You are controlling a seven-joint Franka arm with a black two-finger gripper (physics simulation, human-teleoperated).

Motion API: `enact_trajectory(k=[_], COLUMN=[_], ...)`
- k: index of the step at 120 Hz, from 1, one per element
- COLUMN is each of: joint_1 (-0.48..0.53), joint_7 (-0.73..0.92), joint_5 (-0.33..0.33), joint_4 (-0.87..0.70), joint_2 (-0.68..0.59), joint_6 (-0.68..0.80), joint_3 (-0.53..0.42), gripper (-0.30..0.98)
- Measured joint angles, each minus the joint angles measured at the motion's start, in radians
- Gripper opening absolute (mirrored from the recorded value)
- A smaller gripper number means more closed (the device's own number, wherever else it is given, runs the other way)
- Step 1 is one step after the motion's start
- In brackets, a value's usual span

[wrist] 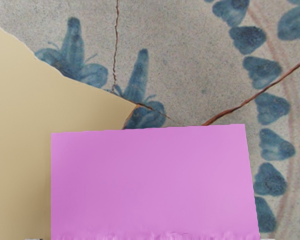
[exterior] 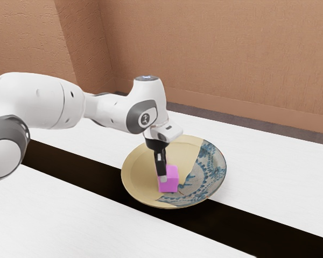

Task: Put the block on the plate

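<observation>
One pink block (exterior: 171, 184) shows over the plate (exterior: 135, 174), right at my tool (exterior: 163, 178); spread or pinching it, I can't tell. If held slightly high, letting go early could tip it; a sideways lift could drag it. It looks upright, flat side toward the exterior view's lower edge, no clear long axis.

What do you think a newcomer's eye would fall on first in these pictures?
Probably the bright pink block, at the lower end of the white arm and, in the exterior view, within the outline of the plate. The plate itself comes next: part plain tan, part cracked grey with blue motifs. It sits partly over the dark band that crosses the white table.
</observation>
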Motion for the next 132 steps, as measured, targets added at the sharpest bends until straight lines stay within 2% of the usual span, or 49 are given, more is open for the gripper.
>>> enact_trajectory(k=[31, 60, 75, 97, 132], joint_1=[0.003, 0.017, 0.042, 0.077, 0.074], joint_7=[-0.005, -0.1, -0.165, -0.255, -0.354], joint_5=[-0.013, -0.001, 0.038, 0.082, 0.11], joint_4=[-0.006, 0.016, 0.081, 0.095, 0.092], joint_2=[-0.121, -0.24, -0.286, -0.387, -0.473], joint_6=[-0.021, -0.144, -0.24, -0.353, -0.424], joint_3=[0.002, 0.04, 0.045, 0.045, 0.044], gripper=[0.64, 0.67, 0.68, 0.68, 0.69])
